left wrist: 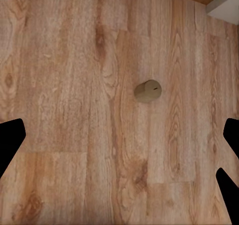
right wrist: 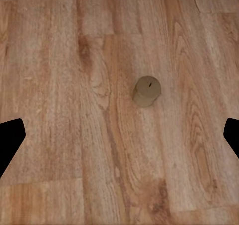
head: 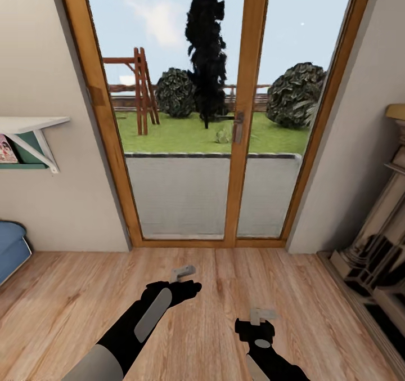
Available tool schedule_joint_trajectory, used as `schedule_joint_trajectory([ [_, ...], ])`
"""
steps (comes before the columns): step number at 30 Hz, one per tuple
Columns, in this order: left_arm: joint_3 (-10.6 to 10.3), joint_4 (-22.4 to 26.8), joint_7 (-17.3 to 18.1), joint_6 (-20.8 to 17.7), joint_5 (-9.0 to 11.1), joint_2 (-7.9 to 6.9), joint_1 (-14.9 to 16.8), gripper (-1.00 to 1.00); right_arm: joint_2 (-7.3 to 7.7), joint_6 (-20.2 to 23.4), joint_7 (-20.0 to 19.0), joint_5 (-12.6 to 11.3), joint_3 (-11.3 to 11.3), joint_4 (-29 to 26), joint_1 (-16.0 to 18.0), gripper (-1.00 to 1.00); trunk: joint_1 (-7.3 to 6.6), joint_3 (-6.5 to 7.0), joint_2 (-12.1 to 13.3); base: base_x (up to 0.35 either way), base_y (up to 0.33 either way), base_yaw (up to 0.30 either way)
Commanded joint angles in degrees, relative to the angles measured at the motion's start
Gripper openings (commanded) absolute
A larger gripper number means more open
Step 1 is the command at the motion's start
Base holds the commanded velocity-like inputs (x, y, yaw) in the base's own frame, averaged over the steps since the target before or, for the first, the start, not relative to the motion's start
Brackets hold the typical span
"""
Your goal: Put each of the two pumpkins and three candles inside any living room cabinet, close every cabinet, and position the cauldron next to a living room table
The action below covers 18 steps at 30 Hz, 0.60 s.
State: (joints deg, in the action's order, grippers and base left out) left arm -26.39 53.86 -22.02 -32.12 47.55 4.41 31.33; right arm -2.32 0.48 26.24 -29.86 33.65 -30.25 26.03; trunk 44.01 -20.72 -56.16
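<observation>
Floor (head: 67, 302): we record light honey-brown planks with darker grain streaks and knots.
Candle (left wrist: 148, 91): we note a dull olive-tan cylinder with a small dark wick mark on top.
Door frame (head: 246, 116): warm orange-brown wood around clear glass.
Walls (head: 39, 66): plain off-white.
Shelf (head: 31, 125): white top and bracket, green underneath.
Left arm (head: 143, 319): black, with a grey panel and a pale grey upper section.
Left tool (head: 184, 271): we see black fingers and a light grey bracket on a black wrist.
Right tool (head: 261, 315): black fingers, light grey bracket, black body.
Seat at the room's left edge (head: 11, 249): blue.
Outdoors: green lawn (head: 185, 136), dark green bushes (head: 295, 94), near-black tree (head: 206, 49), reddish-brown wooden frame (head: 140, 88), pale blue sky.
</observation>
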Motion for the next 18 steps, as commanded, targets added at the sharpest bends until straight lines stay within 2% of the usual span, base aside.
schedule_joint_trajectory([
  [1, -0.13, 0.09, -0.56, -0.05, 0.60, -0.02, 0.05, 1.00, 0.06, 0.05, 0.48, -0.44, 0.45, -0.07, 0.07, 1.00, 0.01, -0.07, -0.05, 0.001, 0.000, 0.025],
  [7, -0.11, 0.08, -0.56, -0.05, 0.61, -0.02, 0.05, 1.00, 0.07, 0.05, 0.55, -0.43, 0.45, -0.07, 0.07, 1.00, 0.01, -0.07, -0.05, 0.003, 0.000, 0.020],
  [18, -0.29, 0.36, -0.57, -0.07, 0.52, -0.02, 0.04, 1.00, 0.12, 0.02, 0.59, -0.38, 0.45, -0.15, 0.07, 1.00, 0.01, -0.17, -0.05, 0.068, 0.043, 0.060],
])
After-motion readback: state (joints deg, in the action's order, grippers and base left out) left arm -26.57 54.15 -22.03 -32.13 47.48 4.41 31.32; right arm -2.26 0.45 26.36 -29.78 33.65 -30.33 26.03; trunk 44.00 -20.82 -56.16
